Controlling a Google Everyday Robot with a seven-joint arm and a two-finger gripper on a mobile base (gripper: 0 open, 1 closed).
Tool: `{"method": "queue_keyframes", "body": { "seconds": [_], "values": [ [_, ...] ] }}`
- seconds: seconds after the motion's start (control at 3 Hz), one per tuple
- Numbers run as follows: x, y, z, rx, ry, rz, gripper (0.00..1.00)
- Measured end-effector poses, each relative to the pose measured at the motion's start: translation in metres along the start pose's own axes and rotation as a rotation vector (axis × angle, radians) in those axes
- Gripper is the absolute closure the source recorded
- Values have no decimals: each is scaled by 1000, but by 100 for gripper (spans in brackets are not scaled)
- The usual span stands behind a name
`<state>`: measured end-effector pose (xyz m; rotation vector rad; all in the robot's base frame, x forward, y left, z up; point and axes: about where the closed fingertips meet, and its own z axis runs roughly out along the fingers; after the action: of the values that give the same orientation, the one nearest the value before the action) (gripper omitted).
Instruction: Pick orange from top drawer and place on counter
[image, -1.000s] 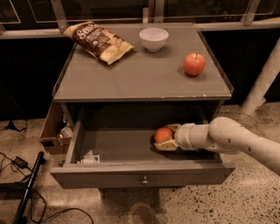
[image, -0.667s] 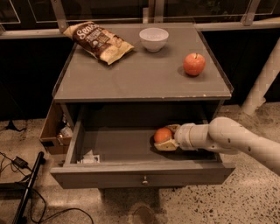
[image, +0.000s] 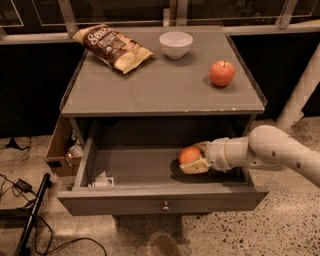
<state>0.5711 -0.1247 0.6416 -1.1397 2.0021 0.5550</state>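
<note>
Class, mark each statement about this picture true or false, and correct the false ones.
1. The top drawer is pulled open. True.
2. The orange lies on the counter. False: it is inside the top drawer, at the hand.
3. The apple sits on the counter. True.
4. The white bowl is in the top drawer. False: it stands on the counter, near the chip bag.
5. The hand is inside the top drawer. True.
</note>
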Motion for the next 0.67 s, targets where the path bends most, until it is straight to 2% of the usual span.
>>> {"method": "queue_keyframes", "body": {
  "seconds": [0.33, 0.67],
  "values": [
    [-28, 10, -38, -52, -3, -2, 100],
    [-111, 37, -99, -78, -60, -133, 100]
  ]
}}
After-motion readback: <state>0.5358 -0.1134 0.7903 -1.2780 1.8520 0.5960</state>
